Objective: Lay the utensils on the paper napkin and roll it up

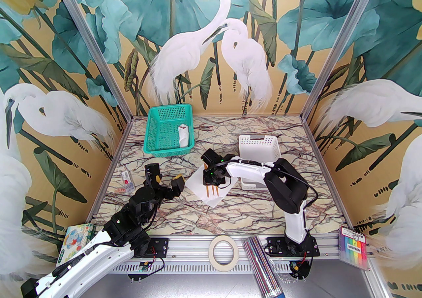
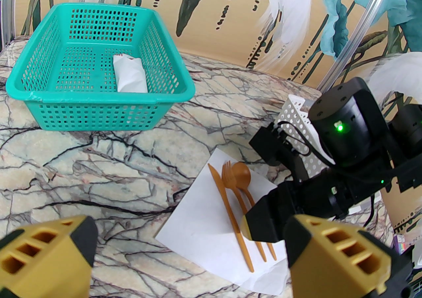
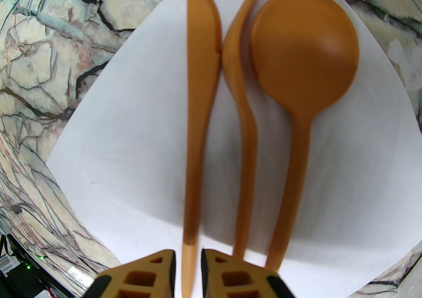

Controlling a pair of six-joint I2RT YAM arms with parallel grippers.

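Observation:
On the white paper napkin (image 3: pixel 132 125) lie the orange-brown utensils side by side: knife (image 3: pixel 197 92), fork (image 3: pixel 242 115) on its edge and round spoon (image 3: pixel 303 46). My right gripper (image 3: pixel 186 263) hangs low over their handle ends, its jaws a narrow slit apart around the knife handle, with a thin gap on each side. From the left wrist, the knife (image 2: pixel 230 214), fork (image 2: pixel 227 174) and spoon (image 2: pixel 242 174) lie parallel on the napkin (image 2: pixel 197 224), with the right gripper (image 2: pixel 260 224) over the handles. My left gripper (image 1: pixel 166 181) stands wide open and holds nothing, just left of the napkin (image 1: pixel 216 199).
A teal basket (image 1: pixel 155 145) at the back left holds a white rolled bundle (image 1: pixel 184 136). A white perforated basket (image 1: pixel 260 145) stands behind the right arm. A small box (image 1: pixel 128 182) lies at the left; a tape roll (image 1: pixel 223 252) sits at the near edge.

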